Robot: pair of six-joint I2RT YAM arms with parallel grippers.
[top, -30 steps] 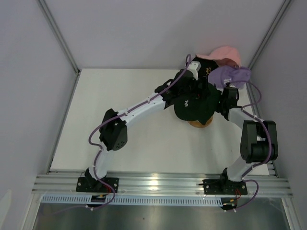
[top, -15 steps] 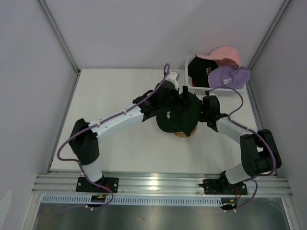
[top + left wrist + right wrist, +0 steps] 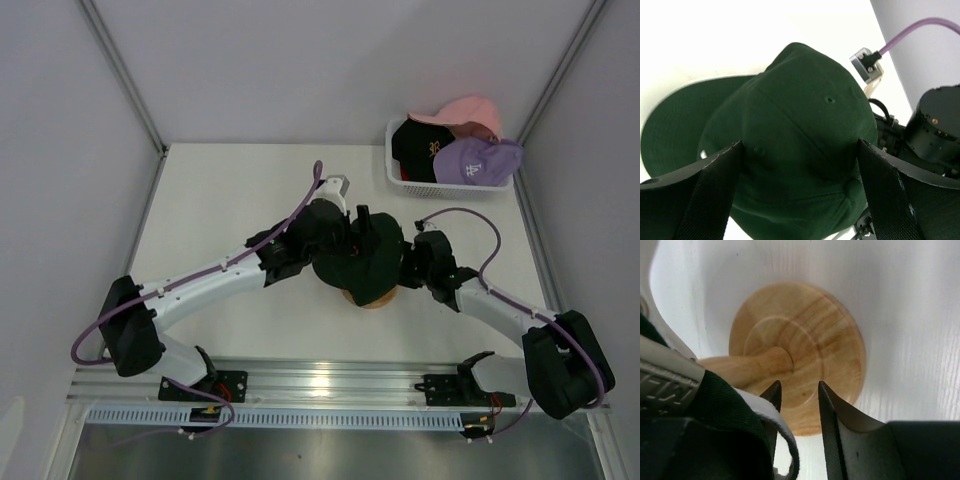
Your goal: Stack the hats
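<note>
A dark green cap [image 3: 358, 265] sits over the round wooden stand [image 3: 378, 299] at the table's middle. In the left wrist view the cap [image 3: 795, 125] fills the frame. My left gripper [image 3: 800, 144] is wide open, its fingers [image 3: 715, 190] straddling the cap's crown; it is over the cap's far side in the top view [image 3: 360, 235]. My right gripper [image 3: 403, 268] is low at the cap's right. Its jaws [image 3: 799, 385] stand a little apart with only the stand's base [image 3: 815, 330] showing between them. The cap's white inner edge [image 3: 765, 410] lies against one finger.
A white mesh basket [image 3: 396, 178] stands at the back right, holding a black cap [image 3: 420, 150], a pink cap [image 3: 465, 110] and a lavender cap [image 3: 478, 160]. Grey walls close in on both sides. A metal rail runs along the near edge.
Both arms, the green cap and the wooden stand have shifted together from near the basket toward the near-left, to the table's middle.
</note>
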